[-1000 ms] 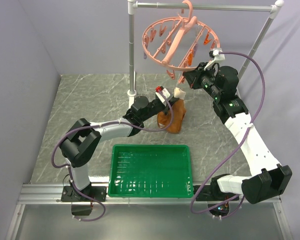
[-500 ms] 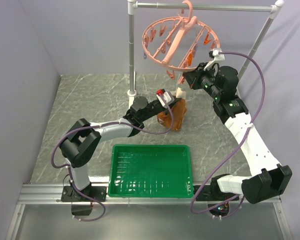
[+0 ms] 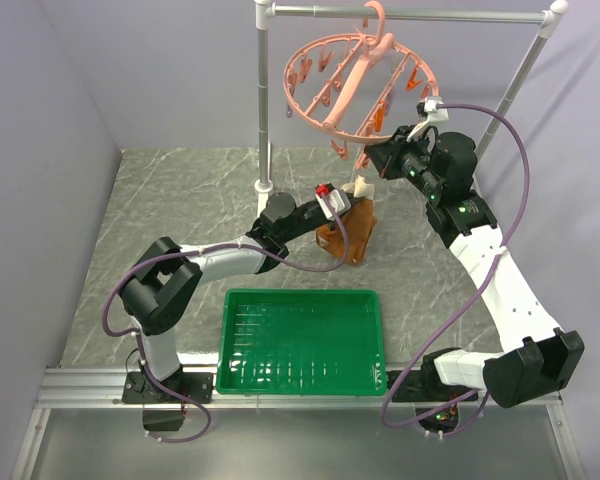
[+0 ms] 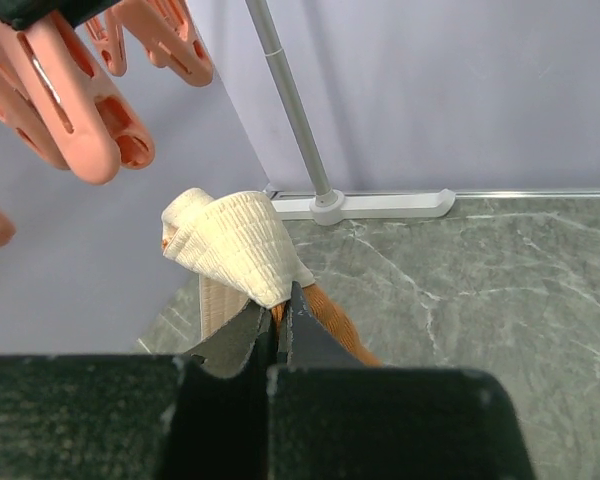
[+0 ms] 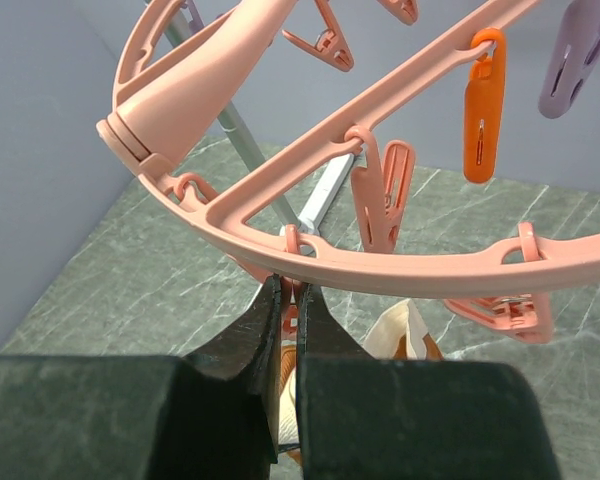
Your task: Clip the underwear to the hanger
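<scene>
The rust-orange underwear with a cream waistband hangs from my left gripper, which is shut on it just below the waistband and holds it off the table. In the left wrist view the folded waistband sticks up above the closed left gripper. The pink ring hanger hangs on the rack above. My right gripper is shut on a pink clothespin dangling under the hanger's ring. The waistband sits just below and right of that pin.
A green tray lies at the near side of the table. The grey rack's pole and its foot stand behind the underwear. Other pink, orange and purple pins hang round the ring.
My left gripper has lifted the underwear a little up and right, closer under the hanger and the right gripper. The right gripper has stayed on the pin.
</scene>
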### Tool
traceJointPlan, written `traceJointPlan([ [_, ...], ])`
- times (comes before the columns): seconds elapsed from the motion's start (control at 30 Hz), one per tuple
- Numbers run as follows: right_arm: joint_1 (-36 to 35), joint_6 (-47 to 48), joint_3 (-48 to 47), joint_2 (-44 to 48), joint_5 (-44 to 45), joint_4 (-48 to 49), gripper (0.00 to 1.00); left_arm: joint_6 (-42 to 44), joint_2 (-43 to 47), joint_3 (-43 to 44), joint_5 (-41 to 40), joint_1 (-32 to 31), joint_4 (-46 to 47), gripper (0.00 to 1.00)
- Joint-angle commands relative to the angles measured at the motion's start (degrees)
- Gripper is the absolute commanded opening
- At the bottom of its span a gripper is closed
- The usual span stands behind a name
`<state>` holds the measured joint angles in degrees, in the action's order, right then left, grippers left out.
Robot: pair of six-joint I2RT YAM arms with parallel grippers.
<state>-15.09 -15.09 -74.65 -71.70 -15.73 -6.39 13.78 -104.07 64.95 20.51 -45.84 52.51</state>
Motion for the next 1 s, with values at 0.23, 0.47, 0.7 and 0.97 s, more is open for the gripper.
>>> traceJointPlan([
  [0.23, 0.41, 1.29, -1.37, -0.19, -1.67, -3.36, 0.00, 6.96, 0.01, 4.48, 2.17, -0.12, 3.21, 0.00],
  [0.47, 0.41, 1.21, -1.02, 0.07, -1.85, -3.54, 0.00, 9.33, -0.96, 6.33, 2.34, -0.12, 2.77, 0.00],
  [0.7, 0.33, 0.94, -1.63, 0.51, -2.20, -3.71, 0.00, 11.26, -2.27, 7.65, 1.81, 0.05, 1.98, 0.00],
  [0.97, 0.41, 1.73, -1.64, 1.04, -2.03, -5.21, 0.00, 11.36, -3.24, 9.75, 0.67, 0.76, 1.63, 0.00],
])
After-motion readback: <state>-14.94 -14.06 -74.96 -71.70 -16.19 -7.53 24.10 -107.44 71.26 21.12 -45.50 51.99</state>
